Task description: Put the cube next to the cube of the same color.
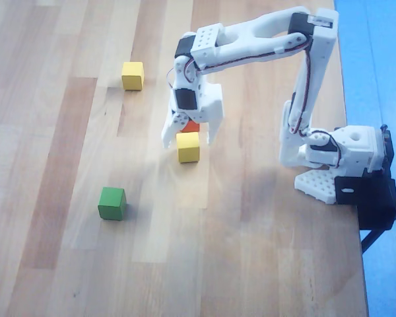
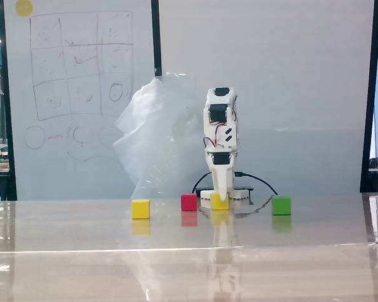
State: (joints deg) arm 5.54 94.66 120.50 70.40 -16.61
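The cube [image 1: 188, 148], small and yellow, lies mid-table in the overhead view. My gripper [image 1: 189, 138] hangs open right at its far edge, one white finger on each side and nothing between them. A red cube [image 1: 191, 125] just behind is mostly hidden under the gripper. The cube of the same color [image 1: 132, 75] sits apart at the upper left. In the fixed view my gripper [image 2: 222, 194] points down onto the cube [image 2: 218, 202], and the cube of the same color [image 2: 140, 209] rests far left.
A green cube [image 1: 111, 203] sits toward the lower left in the overhead view, and at the right [image 2: 281, 205] in the fixed view. The arm's base [image 1: 336, 158] stands by the table's right edge. The red cube [image 2: 189, 202] stands left of my gripper in the fixed view.
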